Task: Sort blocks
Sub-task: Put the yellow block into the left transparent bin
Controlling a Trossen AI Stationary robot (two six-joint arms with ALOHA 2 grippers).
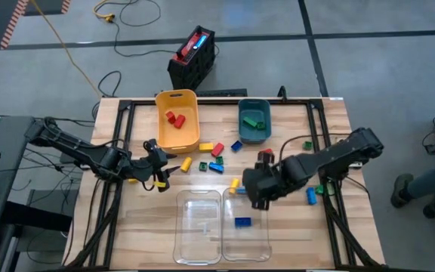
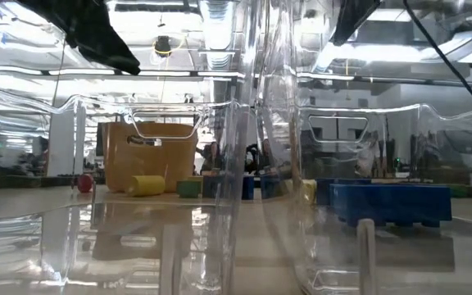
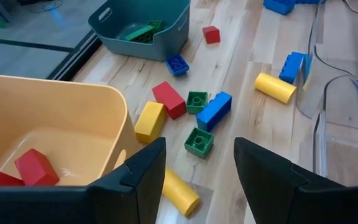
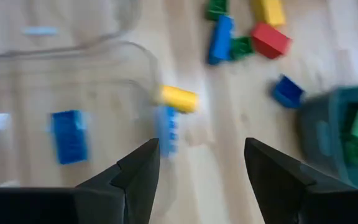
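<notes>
Right gripper [image 1: 257, 198] hangs with fingers apart, empty, over my clear bin [image 1: 257, 245] holding one blue block [image 1: 242, 222]; left gripper [image 1: 159, 180], also parted, waits near the yellow bin [image 1: 189, 140]. Loose blocks [image 1: 211, 157] lie scattered mid-counter [image 1: 142, 219].

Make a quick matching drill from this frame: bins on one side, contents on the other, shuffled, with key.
Things:
1. yellow bin
2. teal bin
3. right clear bin
4. left clear bin

Contents:
A. one blue block
B. red blocks
C. no block visible
D. green blocks

Pairs: 1-B, 2-D, 3-A, 4-C
</notes>
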